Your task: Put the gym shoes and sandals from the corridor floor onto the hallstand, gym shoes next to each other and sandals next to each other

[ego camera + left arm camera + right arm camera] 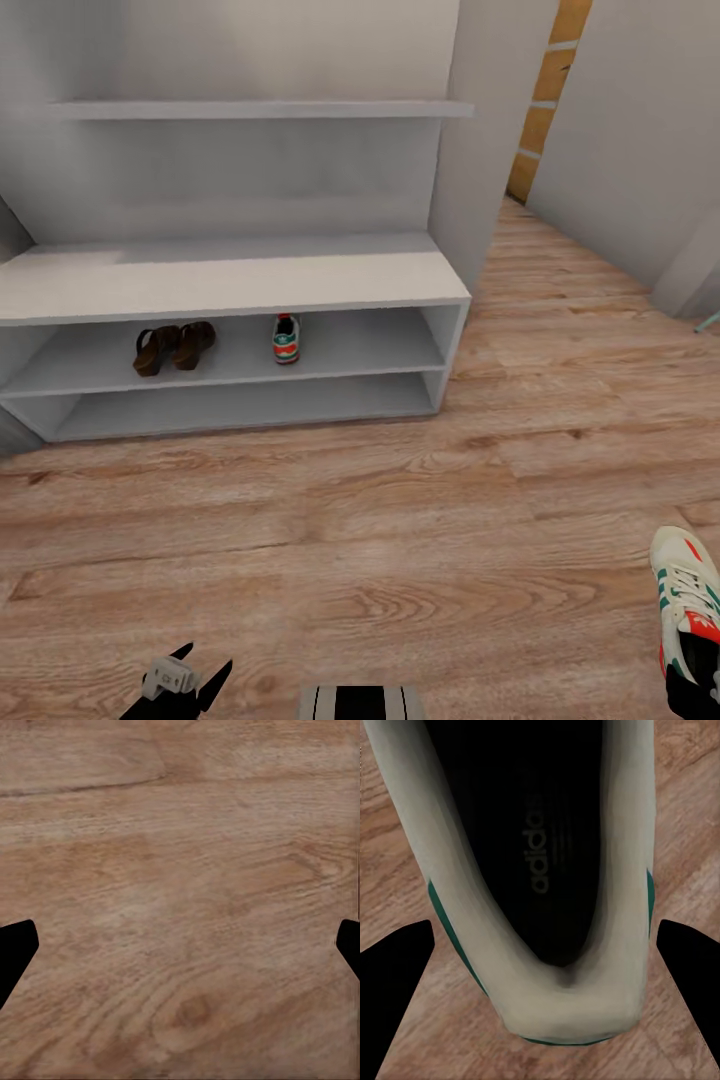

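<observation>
1. Two sandals (174, 346) sit side by side on the upper open shelf of the hallstand (230, 283), one gym shoe (286, 338) near them on the same shelf; wood-plank floor (400, 520) in front, grey walls around.
2. Left gripper (190, 685) low over bare floor, fingers spread, holding nothing.
3. Right gripper (695, 690): fingers straddle second gym shoe (536, 870); grip contact unclear. White upper, green stripes, red-orange patches, dark insole.
</observation>
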Controlling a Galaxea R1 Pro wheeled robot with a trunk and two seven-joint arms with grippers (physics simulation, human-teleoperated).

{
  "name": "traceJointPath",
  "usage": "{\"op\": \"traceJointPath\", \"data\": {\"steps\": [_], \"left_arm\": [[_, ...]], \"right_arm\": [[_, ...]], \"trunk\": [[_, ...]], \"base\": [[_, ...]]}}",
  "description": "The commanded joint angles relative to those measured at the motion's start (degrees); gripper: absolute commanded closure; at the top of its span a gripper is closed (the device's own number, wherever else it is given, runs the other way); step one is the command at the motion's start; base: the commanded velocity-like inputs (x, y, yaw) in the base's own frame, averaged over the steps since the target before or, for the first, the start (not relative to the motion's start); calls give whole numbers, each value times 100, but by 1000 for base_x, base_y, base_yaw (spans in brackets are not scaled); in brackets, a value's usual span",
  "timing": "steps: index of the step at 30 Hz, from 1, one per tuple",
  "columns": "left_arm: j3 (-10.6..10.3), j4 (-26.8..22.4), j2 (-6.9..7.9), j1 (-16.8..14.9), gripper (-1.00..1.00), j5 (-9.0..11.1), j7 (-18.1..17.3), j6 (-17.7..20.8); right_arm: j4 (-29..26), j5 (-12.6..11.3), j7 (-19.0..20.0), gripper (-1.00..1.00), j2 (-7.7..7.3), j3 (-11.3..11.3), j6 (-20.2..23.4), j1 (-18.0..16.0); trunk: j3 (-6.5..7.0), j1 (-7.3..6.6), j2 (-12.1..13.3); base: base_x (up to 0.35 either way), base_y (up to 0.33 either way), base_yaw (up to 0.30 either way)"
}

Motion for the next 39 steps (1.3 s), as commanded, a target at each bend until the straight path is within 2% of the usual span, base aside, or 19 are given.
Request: {"op": "traceJointPath", "data": {"steps": [1, 5, 7, 9, 13, 14, 15, 17, 18, 21, 22, 24, 25, 28, 29, 31, 34, 38, 39], "left_arm": [[12, 5, -1, -4, -100, 41, -50, 13], [24, 4, -1, -4, -100, 43, -46, 16], [114, 4, -1, -4, -100, 43, -61, 6], [331, -98, 6, -10, -100, 65, -162, 1], [364, -169, 116, -23, -100, 46, -829, 29], [371, -181, 302, -44, -100, 53, -1419, 47], [376, -184, 406, -55, -100, 64, -1734, 65], [401, -186, 505, -71, -100, 89, -2023, 96], [460, -187, 591, -82, -100, 141, -2279, 148], [611, -188, 680, -91, -100, 255, -2607, 266], [732, -188, 718, -94, -100, 323, -2798, 343], [850, -189, 746, -97, -100, 366, -2982, 403], [961, -189, 765, -98, -100, 392, -3156, 442], [1089, -189, 782, -99, -100, 406, -3381, 475], [1141, -189, 788, -100, -100, 402, -3490, 486], [1175, -189, 792, -100, -100, 396, -3563, 490], [1210, -189, 797, -93, -100, 366, -3652, 487], [1219, -191, 802, -91, -100, 317, -3683, 482], [1221, -193, 804, -91, -100, 294, -3693, 482]], "right_arm": [[5, -60, -15, 100, -2, 9, -17, -1], [10, -60, -15, 100, -2, 9, -17, -1], [6, -60, -15, 100, -2, 9, -16, -1], [4, -61, -15, 100, 7, 16, -9, -1], [10, -67, -12, 100, 69, 24, -7, -1], [12, -68, -9, 100, 139, 102, -3, -1], [12, -71, -8, 100, 182, 237, 3, -1], [5, -73, -7, 100, 237, 464, 13, -2], [-15, -78, -12, 100, 304, 775, 23, -3], [-66, -85, -31, 100, 410, 1332, 48, -3], [-106, -90, -46, 100, 481, 1696, 76, -11], [-140, -95, -57, 100, 556, 2011, 144, -34], [-169, -100, -64, 100, 648, 2256, 291, -92], [-204, -103, -70, 100, 832, 2476, 677, -279], [-218, -98, -76, 100, 980, 2562, 1014, -469], [-212, -89, -81, 100, 1134, 2618, 1372, -693], [-181, -78, -211, 100, 1482, 2684, 2124, -1268], [-167, -83, -550, 100, 1760, 2708, 2485, -1678], [-158, -82, -782, 100, 1918, 2717, 2587, -1858]], "trunk": [[-4, -2, -1], [-4, -2, -1], [-4, -2, -1], [-4, -2, -1], [-4, -2, -1], [-4, -2, -1], [-4, -2, -1], [-4, -2, -1], [-4, -2, -1], [-4, -2, -1], [-4, -2, -1], [-4, -2, -1], [-4, -2, -1], [-4, -2, -1], [-4, -2, -1], [-4, -2, -1], [-4, -2, -1], [-4, -2, -1], [-4, -2, -1]], "base": [[-100, -152, 171], [-50, -75, 84], [-9, -13, 15], [-1, -2, 2], [0, 0, 0], [0, 0, 0], [0, 0, 0], [0, 0, 0], [0, 0, 0], [0, 0, 0], [0, 0, 0], [0, 0, 0], [0, 0, 0], [0, 0, 0], [0, 0, 0], [0, 0, 0], [0, 0, 0], [0, 0, 0], [0, 0, 0]]}}
